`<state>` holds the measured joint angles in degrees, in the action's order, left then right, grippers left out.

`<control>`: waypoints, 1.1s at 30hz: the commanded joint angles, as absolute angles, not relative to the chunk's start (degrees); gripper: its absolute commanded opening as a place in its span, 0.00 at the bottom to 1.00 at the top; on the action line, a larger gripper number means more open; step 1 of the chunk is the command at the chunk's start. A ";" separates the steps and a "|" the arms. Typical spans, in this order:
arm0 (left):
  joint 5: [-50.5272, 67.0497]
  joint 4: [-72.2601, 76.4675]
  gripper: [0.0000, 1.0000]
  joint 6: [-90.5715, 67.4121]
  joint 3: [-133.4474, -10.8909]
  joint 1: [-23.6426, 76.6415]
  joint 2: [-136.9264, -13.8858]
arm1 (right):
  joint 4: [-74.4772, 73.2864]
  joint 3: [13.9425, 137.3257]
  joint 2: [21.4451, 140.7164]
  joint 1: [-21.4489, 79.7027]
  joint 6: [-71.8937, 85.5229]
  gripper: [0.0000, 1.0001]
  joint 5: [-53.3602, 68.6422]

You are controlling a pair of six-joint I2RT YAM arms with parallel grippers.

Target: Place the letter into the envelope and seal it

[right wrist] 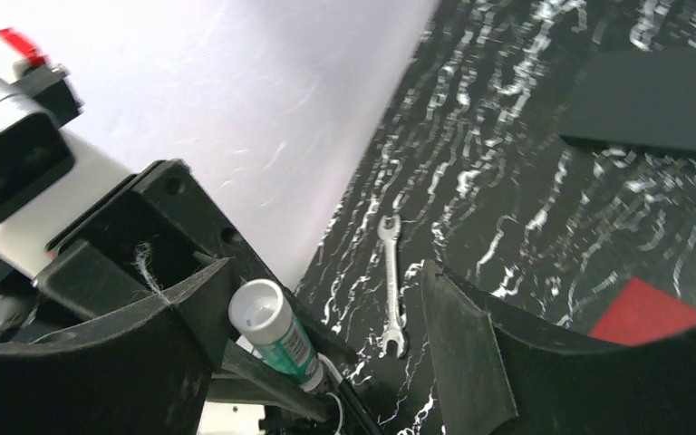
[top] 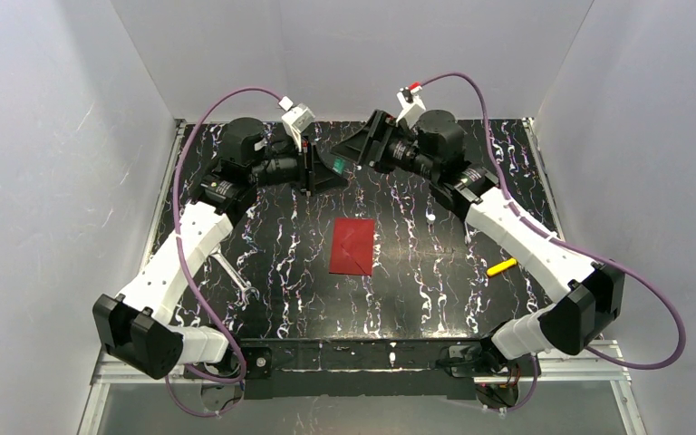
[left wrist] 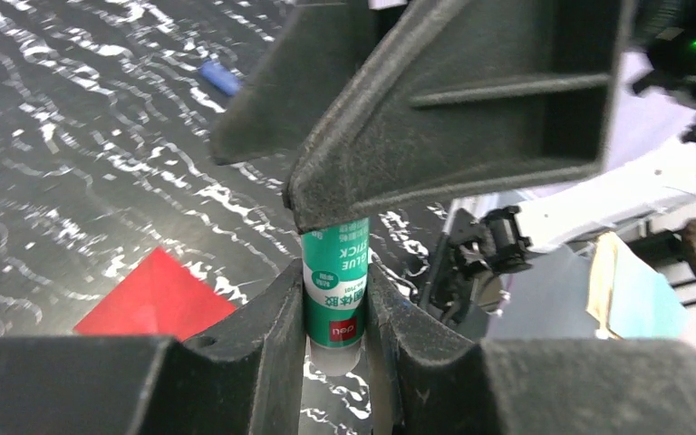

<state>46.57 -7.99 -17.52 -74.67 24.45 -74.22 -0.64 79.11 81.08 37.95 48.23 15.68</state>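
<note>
The red envelope (top: 352,246) lies flat in the middle of the black marbled table; a corner of the envelope (left wrist: 159,299) shows in the left wrist view and another (right wrist: 648,313) in the right wrist view. The letter is out of view. At the back of the table my left gripper (top: 311,177) (left wrist: 335,272) is shut on a green glue stick (left wrist: 335,294) (top: 338,164). My right gripper (top: 364,149) (right wrist: 326,272) faces it, open, its jaws standing apart on either side of the glue stick's white end (right wrist: 263,308) without touching it.
A silver wrench (top: 233,272) (right wrist: 391,288) lies at the left of the table. A yellow stick (top: 501,266) lies at the right. A small blue piece (left wrist: 220,78) rests on the table. White walls close in three sides.
</note>
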 commanded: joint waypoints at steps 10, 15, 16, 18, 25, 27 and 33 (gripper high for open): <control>35.94 -15.49 0.00 -7.76 -75.01 24.52 -69.88 | -9.16 88.14 85.40 44.13 48.34 0.28 1.43; 36.34 -16.08 0.00 -7.87 -74.60 24.52 -70.05 | -9.27 88.98 85.03 44.20 47.68 0.55 0.38; 36.41 -16.08 0.00 -7.87 -74.56 24.52 -70.14 | -9.17 89.14 85.12 44.19 47.84 0.58 0.42; 36.29 -16.08 0.00 -7.93 -74.53 24.53 -70.14 | -9.89 89.95 85.81 44.20 48.27 0.60 0.91; 35.26 -17.17 0.00 -8.91 -75.11 24.52 -71.04 | -18.87 98.06 90.76 44.21 47.69 0.20 6.30; 34.99 -16.98 0.00 -9.87 -75.26 24.55 -71.22 | -18.98 98.60 90.99 44.21 47.91 0.25 8.80; 33.79 -16.70 0.00 -11.74 -75.29 24.52 -72.02 | -20.49 97.94 90.25 44.15 48.07 0.56 9.69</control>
